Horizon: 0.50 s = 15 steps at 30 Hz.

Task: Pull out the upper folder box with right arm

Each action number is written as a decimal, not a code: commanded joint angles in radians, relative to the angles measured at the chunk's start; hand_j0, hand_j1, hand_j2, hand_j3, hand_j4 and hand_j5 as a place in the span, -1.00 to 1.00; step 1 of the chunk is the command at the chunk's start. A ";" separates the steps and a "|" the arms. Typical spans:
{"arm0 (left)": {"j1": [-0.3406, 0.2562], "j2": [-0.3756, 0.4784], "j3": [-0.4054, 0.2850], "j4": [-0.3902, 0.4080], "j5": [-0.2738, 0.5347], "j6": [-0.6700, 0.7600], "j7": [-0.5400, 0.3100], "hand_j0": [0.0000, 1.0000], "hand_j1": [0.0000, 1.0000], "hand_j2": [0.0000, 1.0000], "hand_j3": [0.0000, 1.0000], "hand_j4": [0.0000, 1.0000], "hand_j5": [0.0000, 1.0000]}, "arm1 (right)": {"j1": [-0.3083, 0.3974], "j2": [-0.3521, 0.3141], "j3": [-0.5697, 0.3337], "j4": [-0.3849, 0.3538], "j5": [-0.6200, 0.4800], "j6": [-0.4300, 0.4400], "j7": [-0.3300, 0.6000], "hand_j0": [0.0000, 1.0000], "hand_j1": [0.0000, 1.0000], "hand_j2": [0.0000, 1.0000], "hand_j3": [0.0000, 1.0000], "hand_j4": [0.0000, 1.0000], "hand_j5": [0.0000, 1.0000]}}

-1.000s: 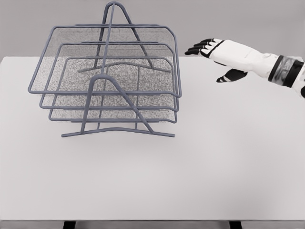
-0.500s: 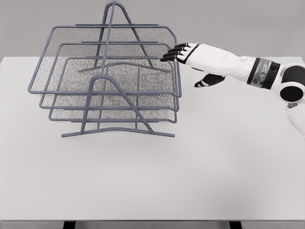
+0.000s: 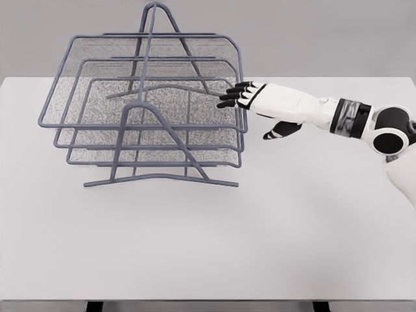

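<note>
Reach is what you should judge here: your right hand [image 3: 250, 99], fingers extended and holding nothing, sits at the right side rail of the upper folder box [image 3: 140, 81], which lies to its left atop the wire rack [image 3: 156, 175]. The tray's long axis runs left-right. Only this hand shows. The white table [image 3: 273, 234] ahead offers open room.

Setting: simulated test bench, office-type. Indicators: a plain white counter [image 3: 273, 247] against a flat grey backdrop, carrying one three-tier wire-mesh file rack [image 3: 146, 110] of the desk kind. Surfaces render uniform and without texture, as in simulator output. No room furnishings visible.
</note>
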 commanded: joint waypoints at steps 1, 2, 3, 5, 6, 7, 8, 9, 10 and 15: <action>0.000 0.000 0.000 0.000 0.000 0.000 0.000 1.00 1.00 1.00 1.00 1.00 1.00 | 0.000 -0.012 -0.001 -0.002 0.031 -0.003 0.002 1.00 1.00 1.00 1.00 1.00 1.00; 0.000 0.000 0.000 0.000 0.000 0.000 0.000 1.00 1.00 1.00 1.00 1.00 1.00 | 0.000 -0.017 -0.001 -0.007 0.031 -0.003 0.002 1.00 1.00 1.00 1.00 1.00 1.00; 0.000 0.000 0.000 0.000 0.000 0.000 0.000 1.00 1.00 1.00 1.00 1.00 1.00 | 0.002 -0.017 -0.001 -0.008 0.031 -0.003 0.002 1.00 1.00 1.00 1.00 1.00 1.00; 0.000 0.000 0.000 0.000 0.000 0.000 0.000 1.00 1.00 1.00 1.00 1.00 1.00 | 0.002 -0.033 -0.004 -0.008 0.028 -0.003 0.002 1.00 1.00 1.00 1.00 1.00 1.00; 0.000 0.000 0.000 0.000 0.000 0.000 0.000 1.00 1.00 1.00 1.00 1.00 1.00 | 0.003 -0.043 -0.004 -0.008 0.028 -0.003 0.002 1.00 1.00 1.00 1.00 1.00 1.00; 0.000 0.000 0.000 0.000 0.000 0.000 0.000 1.00 1.00 1.00 1.00 1.00 1.00 | 0.003 -0.046 -0.005 -0.008 0.027 -0.003 0.002 1.00 1.00 1.00 1.00 1.00 1.00; 0.000 0.000 0.000 0.000 0.000 0.000 0.000 1.00 1.00 1.00 1.00 1.00 1.00 | 0.005 -0.047 -0.005 -0.008 0.027 -0.003 0.002 1.00 1.00 1.00 1.00 1.00 1.00; 0.000 0.000 0.000 0.000 0.000 0.000 0.000 1.00 1.00 1.00 1.00 1.00 1.00 | 0.005 -0.055 -0.007 -0.008 0.027 -0.003 0.002 1.00 1.00 1.00 1.00 1.00 1.00; 0.000 0.000 0.000 0.000 0.000 0.000 0.000 1.00 1.00 1.00 1.00 1.00 1.00 | 0.005 -0.063 -0.007 -0.008 0.024 -0.003 0.002 1.00 1.00 1.00 1.00 1.00 1.00; 0.000 0.000 0.000 0.000 0.000 0.000 0.000 1.00 1.00 1.00 1.00 1.00 1.00 | 0.008 -0.090 -0.011 -0.008 0.019 -0.003 0.002 1.00 1.00 1.00 1.00 1.00 1.00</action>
